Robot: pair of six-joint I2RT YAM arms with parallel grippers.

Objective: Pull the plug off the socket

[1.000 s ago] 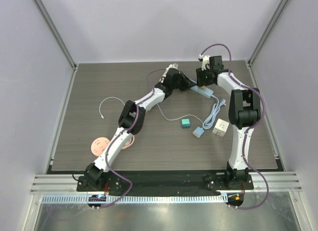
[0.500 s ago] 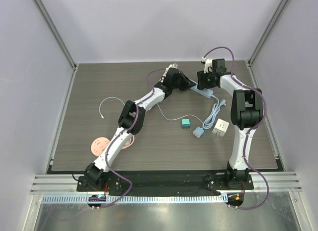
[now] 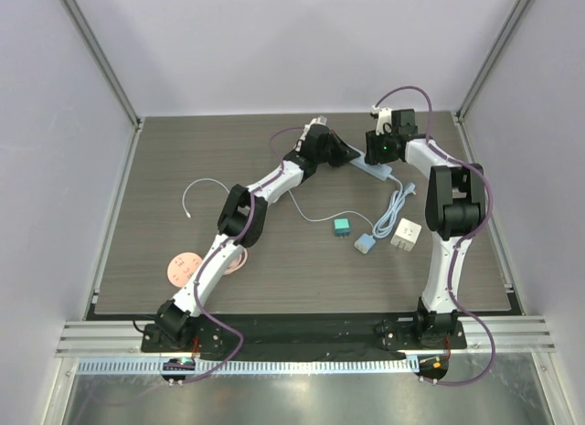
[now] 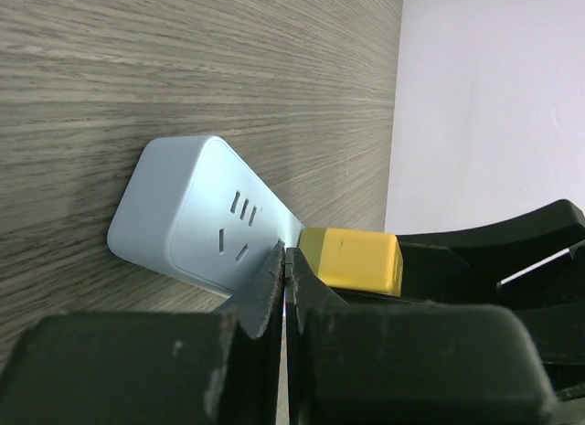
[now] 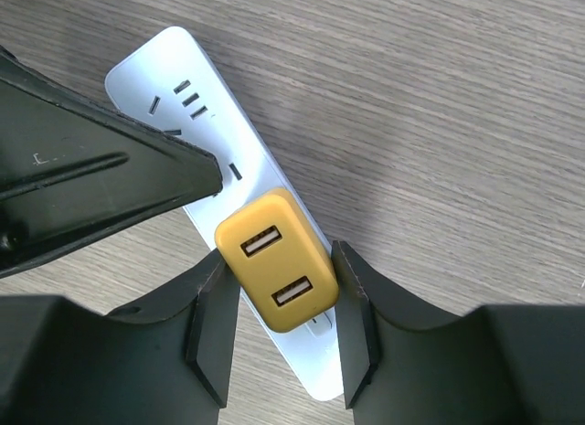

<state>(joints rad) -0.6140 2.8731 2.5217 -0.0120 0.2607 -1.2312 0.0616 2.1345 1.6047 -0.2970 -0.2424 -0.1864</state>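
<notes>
Wood-grain tabletop (image 3: 183,151); both arms outstretched; right fingers (image 5: 208,329) pinching yellow plug (image 5: 276,271) in socket strip (image 5: 215,123); left fingers (image 4: 260,292) pressed together.

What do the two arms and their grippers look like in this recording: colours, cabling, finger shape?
The left arm and right arm have white links with black joint housings, and a purple cable loops along each. The left gripper and right gripper have matte black, wedge-shaped fingers.

Top cam sits high behind the arm bases, looking down on the whole surface (image 3: 164,169). Left wrist cam skims low, super close past the left gripper (image 4: 284,256). Right wrist cam stares straight down over the right gripper (image 5: 279,270). Both wrist cams catch the power strip (image 4: 183,219) and yellow plug (image 4: 352,260) at the tips.
</notes>
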